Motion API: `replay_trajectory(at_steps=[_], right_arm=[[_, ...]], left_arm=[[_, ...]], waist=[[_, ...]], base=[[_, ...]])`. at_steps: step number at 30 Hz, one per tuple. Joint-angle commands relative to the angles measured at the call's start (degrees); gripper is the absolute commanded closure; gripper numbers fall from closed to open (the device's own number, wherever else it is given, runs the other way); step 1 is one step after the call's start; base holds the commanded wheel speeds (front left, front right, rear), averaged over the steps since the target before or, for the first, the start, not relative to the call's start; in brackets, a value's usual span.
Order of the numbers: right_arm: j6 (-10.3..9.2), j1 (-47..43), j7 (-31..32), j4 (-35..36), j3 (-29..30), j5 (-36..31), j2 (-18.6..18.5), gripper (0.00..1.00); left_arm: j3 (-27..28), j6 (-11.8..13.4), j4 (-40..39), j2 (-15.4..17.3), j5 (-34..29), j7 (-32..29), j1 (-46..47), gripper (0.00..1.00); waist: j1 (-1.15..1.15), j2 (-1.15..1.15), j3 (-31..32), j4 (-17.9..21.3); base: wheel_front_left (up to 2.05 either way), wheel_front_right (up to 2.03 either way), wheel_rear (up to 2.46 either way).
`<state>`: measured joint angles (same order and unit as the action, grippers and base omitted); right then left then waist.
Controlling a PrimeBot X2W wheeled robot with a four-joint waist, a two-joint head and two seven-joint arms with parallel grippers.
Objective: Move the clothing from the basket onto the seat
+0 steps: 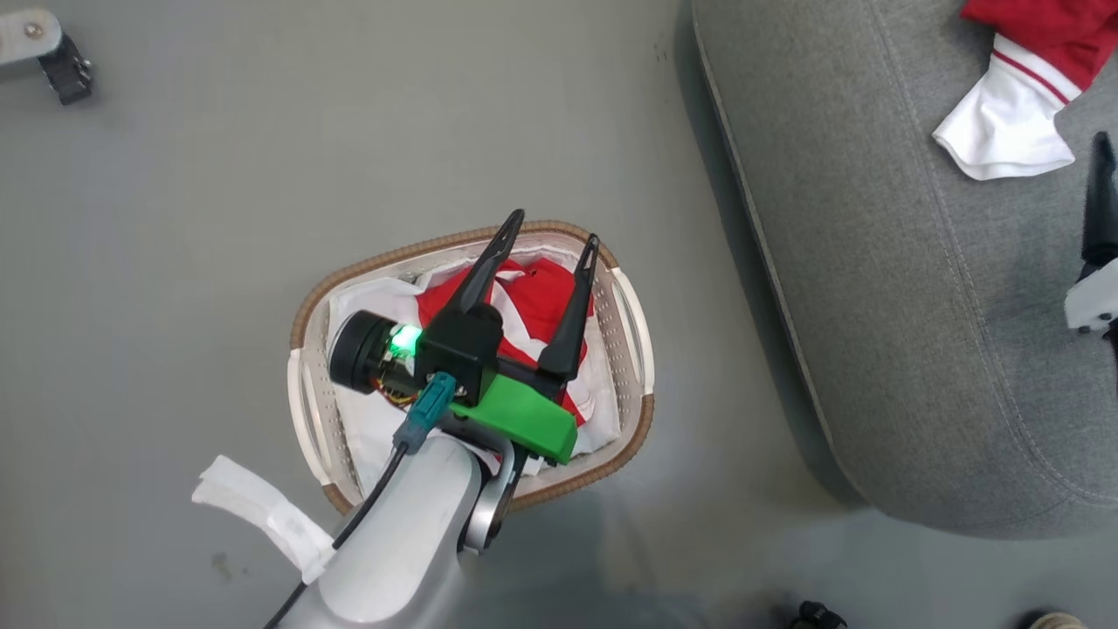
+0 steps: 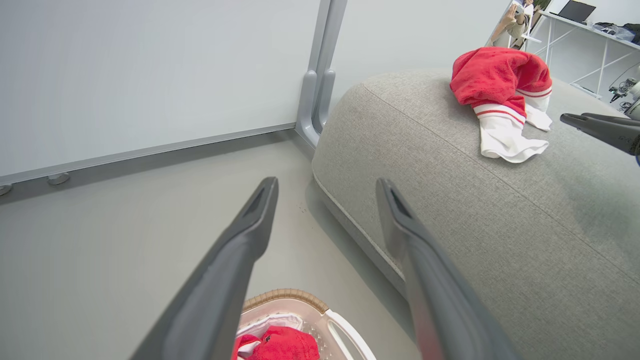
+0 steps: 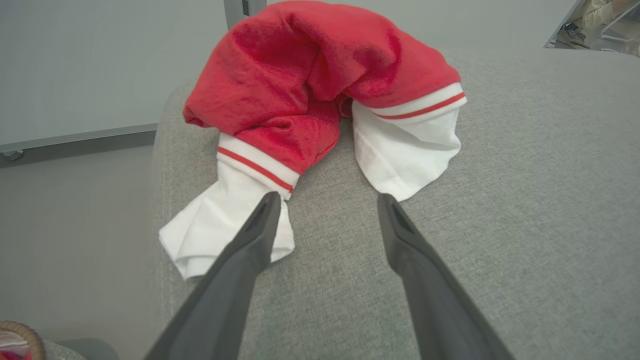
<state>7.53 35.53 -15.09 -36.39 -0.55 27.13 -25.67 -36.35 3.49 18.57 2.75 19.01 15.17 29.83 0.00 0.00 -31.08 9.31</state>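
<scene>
1. Now the left end effector (image 1: 556, 225) hovers over the basket (image 1: 301, 314), fingers spread wide and empty. Lower it straight onto the red clothing (image 1: 537, 297) and pinch a thick fold, not the white liner (image 1: 367, 428).
2. Meanwhile the right end effector (image 3: 328, 196) sits wide open, empty, beside the garment (image 3: 310, 85) lying on the seat (image 3: 500, 200). Lift it clear of the cuff (image 3: 200, 240).
3. Count: one basket, one seat, two end effectors, one garment on the seat. The basket's red heap cannot be counted.

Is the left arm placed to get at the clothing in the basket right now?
Probably yes. The left pincer is open over the basket, and the red clothing lies exposed on the white liner with nothing across it. The wrist likely needs tipping down.
</scene>
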Motion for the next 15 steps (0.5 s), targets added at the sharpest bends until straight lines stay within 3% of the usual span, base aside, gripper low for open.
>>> replay_trajectory(at_steps=[1,11,15], right_arm=[[-0.08,-2.2,-0.1,1.8,-0.8,-0.2,0.6,0.0],[-0.08,-10.8,-0.1,10.9,-7.0,-0.1,6.3,0.0],[-0.08,-13.3,-0.1,12.7,-6.7,1.1,8.8,0.0]], left_arm=[[0.8,0.2,0.0,0.3,-1.1,0.0,-1.9,0.0],[10.3,2.5,1.5,0.3,-3.8,0.0,-10.7,0.0],[14.9,2.1,2.1,0.3,-4.1,0.0,-13.7,0.0]], waist=[[0.0,0.0,5.4,-1.4],[0.0,0.0,14.3,-5.0],[0.0,0.0,17.1,-6.4]], base=[[0.0,0.0,0.0],[0.0,0.0,0.0],[0.0,0.0,0.0]])
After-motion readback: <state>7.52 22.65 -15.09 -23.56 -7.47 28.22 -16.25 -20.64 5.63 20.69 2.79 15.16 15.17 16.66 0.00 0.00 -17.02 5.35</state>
